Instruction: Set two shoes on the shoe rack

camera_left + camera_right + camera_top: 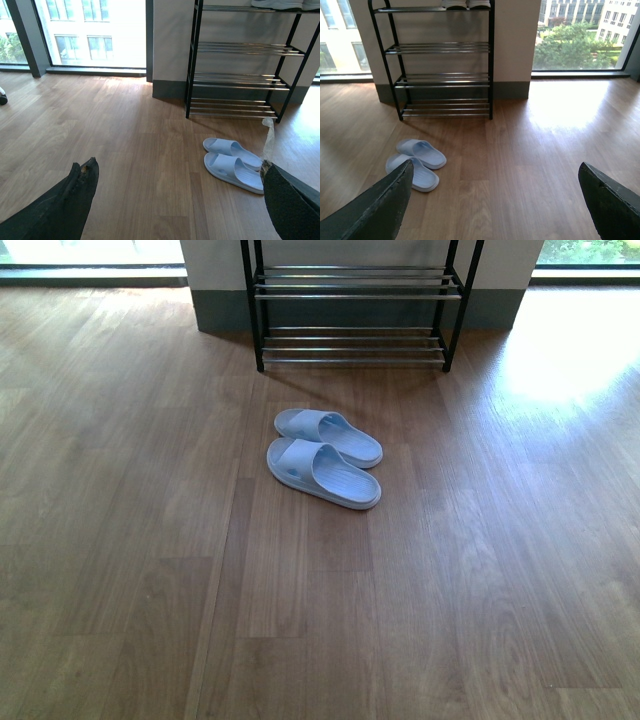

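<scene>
Found the left gripper [180,200] splayed wide and empty, held above the wood floor [120,570]. Judged the pale blue slides [325,455] light, soft and springy rubber, probably a little slick on the moulded skin, and not fragile. Reckoned the broad strap [300,462] at the left end of the nearer slide [322,472] the best hold, one finger under the arch and one over it. Thought the flat heel end to the right thin and apt to flex or slip out of a pinch. Saw open toes, ribbed footbeds and one plain colour throughout. Lay close together, seemingly touching, heels angled right, on the floor near the front of the shoe rack [355,310] and well apart from both grippers. Noted black uprights and chrome rods, with nothing on the lower tiers. Glimpsed the white soles of another pair [467,4] on the top tier, too cropped to tell more. Found the right gripper [495,205] likewise spread, holding nothing.
</scene>
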You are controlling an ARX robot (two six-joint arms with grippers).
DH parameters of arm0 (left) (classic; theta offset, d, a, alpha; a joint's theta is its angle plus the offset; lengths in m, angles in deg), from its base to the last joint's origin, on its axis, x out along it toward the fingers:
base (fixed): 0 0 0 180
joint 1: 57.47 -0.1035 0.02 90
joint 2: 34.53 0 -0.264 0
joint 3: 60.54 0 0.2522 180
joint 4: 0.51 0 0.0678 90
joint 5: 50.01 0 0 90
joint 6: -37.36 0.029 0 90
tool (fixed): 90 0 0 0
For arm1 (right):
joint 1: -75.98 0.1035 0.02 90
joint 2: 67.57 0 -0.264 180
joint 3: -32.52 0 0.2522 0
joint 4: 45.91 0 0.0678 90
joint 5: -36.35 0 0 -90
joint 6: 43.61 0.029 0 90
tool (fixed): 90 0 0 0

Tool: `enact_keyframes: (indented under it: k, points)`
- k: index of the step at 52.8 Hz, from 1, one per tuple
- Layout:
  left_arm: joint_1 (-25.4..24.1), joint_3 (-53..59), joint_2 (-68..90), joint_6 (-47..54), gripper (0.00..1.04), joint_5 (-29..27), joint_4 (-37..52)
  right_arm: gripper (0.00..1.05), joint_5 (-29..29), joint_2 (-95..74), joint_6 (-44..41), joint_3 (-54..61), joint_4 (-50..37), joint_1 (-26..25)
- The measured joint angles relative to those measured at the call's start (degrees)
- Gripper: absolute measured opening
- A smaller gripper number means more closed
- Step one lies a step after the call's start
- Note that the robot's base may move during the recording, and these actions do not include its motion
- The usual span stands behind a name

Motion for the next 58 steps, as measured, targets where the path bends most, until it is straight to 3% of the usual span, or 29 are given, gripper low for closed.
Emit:
enact_keyframes:
  k: [58]
  points:
    - [0.0, 0.0, 0.0, 0.0, 0.95, -0.2, 0.0, 0.96, 0.2, 0.0, 0.0, 0.0, 0.0, 0.0]
